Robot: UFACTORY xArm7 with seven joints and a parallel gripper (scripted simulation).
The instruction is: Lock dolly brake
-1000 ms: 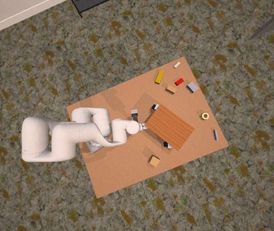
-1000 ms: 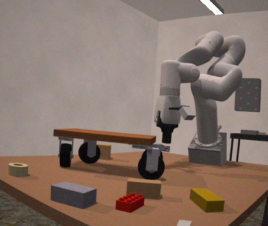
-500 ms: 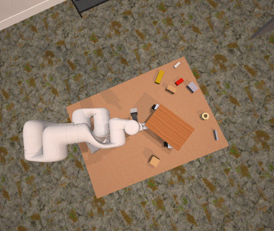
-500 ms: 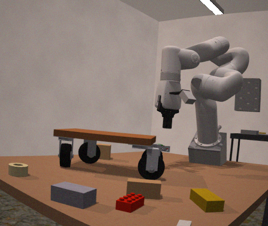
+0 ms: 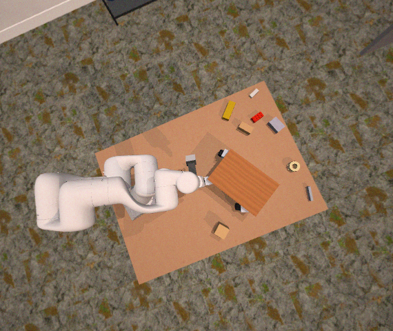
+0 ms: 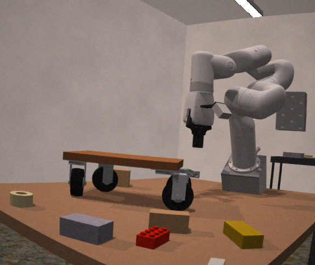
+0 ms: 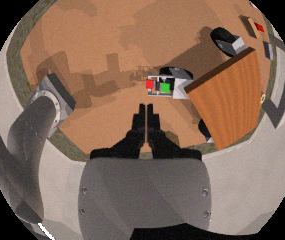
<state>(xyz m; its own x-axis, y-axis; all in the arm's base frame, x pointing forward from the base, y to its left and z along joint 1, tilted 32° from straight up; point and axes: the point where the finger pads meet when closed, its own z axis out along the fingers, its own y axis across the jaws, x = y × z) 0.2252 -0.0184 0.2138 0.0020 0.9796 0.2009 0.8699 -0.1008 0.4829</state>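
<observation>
The dolly [image 6: 123, 160] has a wooden deck [image 5: 243, 181] and black casters, and stands in the middle of the table. Its brake pedal [image 6: 190, 170] sticks out of the near caster [image 6: 177, 192] at the deck's end toward the arm. In the wrist view the pedal shows a red end [image 7: 150, 84] and a green end [image 7: 165, 86]. In the side view the pedal looks about level. My gripper [image 6: 197, 142] is shut and empty. It hangs well above the pedal, clear of it. In the wrist view the closed fingers point just short of the red end.
Loose blocks lie near the table's front: a grey one [image 6: 86, 228], a red brick [image 6: 152, 236], a tan one [image 6: 169, 220], a yellow one [image 6: 242, 234]. A tape roll [image 6: 21, 198] sits at the left. Another tan block [image 5: 221, 230] lies beside the dolly. The arm's base [image 6: 243, 176] stands behind.
</observation>
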